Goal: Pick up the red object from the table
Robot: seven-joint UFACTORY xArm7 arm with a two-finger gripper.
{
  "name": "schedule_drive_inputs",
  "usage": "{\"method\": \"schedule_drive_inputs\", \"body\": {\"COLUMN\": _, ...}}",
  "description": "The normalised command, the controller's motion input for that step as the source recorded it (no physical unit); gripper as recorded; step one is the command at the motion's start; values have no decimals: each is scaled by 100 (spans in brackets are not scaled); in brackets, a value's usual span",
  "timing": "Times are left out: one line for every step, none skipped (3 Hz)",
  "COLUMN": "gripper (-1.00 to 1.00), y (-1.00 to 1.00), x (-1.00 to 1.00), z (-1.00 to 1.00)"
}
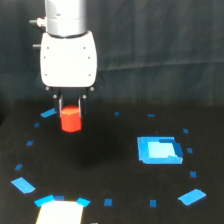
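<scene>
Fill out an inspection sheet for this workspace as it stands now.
Surface: black table, matte, no spills seen.
Job's things: red object sits between the gripper's fingers; whether it rests on the table or is lifted, cannot tell.
Clutter: small blue tape marks scattered around; larger blue rectangle toward the exterior view's right; pale patch at the bottom edge.
Grippers: gripper closed around the red object.
Cables: nothing seen.
Surroundings: dark backdrop.

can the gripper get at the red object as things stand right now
Yes, it looks so. The red object already sits between the gripper's fingers, seemingly gripped, and nothing stands in the way. Whether it rests on the table or hangs just above it is hard to tell.
</scene>
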Motion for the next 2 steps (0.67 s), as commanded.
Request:
{"method": "schedule_drive_inputs", "body": {"gripper": -99, "y": -37, "x": 10, "z": -53}}
{"method": "schedule_drive_inputs", "body": {"gripper": -100, "y": -61, "x": 31, "z": -27}}
